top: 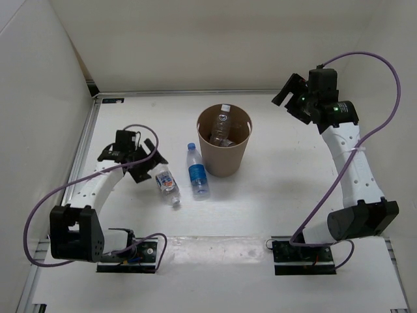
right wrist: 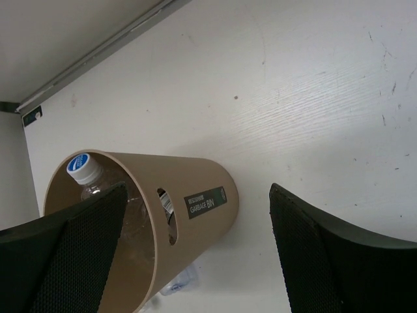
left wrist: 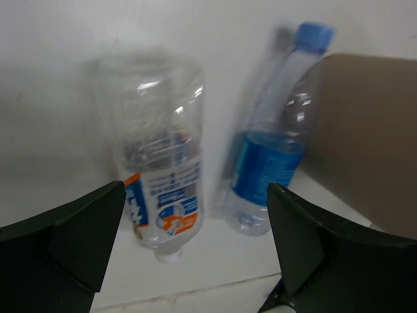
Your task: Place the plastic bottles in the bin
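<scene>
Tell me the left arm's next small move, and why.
Probably lower the open left end effector over the white-labelled bottle and close. That bottle lies on the table just ahead of it, outside the bin, with the blue-labelled bottle beside it.

From the left wrist, the white-and-blue-labelled bottle [left wrist: 159,176] and the blue-labelled bottle [left wrist: 270,156] are blurred, their print unreadable; the bin [left wrist: 365,130] runs off the right edge. From above, the bin's wall hides most of the bottles inside [top: 223,122]; their count is unclear.
</scene>
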Robot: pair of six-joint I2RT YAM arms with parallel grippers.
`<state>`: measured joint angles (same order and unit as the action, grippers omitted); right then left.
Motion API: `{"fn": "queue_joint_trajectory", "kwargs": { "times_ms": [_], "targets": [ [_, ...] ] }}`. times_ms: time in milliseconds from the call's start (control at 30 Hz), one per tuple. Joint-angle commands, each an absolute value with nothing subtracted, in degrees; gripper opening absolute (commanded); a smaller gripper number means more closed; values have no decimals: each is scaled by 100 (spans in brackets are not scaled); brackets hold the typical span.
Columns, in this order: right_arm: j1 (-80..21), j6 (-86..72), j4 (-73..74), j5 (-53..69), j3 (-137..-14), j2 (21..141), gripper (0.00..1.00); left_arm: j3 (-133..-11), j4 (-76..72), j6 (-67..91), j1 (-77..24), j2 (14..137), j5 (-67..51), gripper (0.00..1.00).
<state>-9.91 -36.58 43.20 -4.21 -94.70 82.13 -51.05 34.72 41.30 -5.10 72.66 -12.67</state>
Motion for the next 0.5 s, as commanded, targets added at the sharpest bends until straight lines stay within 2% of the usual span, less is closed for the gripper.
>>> {"fn": "queue_joint_trajectory", "kwargs": {
  "times_ms": [0,467],
  "targets": [
    [-1037,-3411,4227,-369,-9413,7990,90,-4650,3921,4579,-562,7294,-1098,100],
    [-1301,-2830,4263,-1160,-8816,7287,90,-5765,4043,4201,-1300,8709,-888,100]
  ]
}}
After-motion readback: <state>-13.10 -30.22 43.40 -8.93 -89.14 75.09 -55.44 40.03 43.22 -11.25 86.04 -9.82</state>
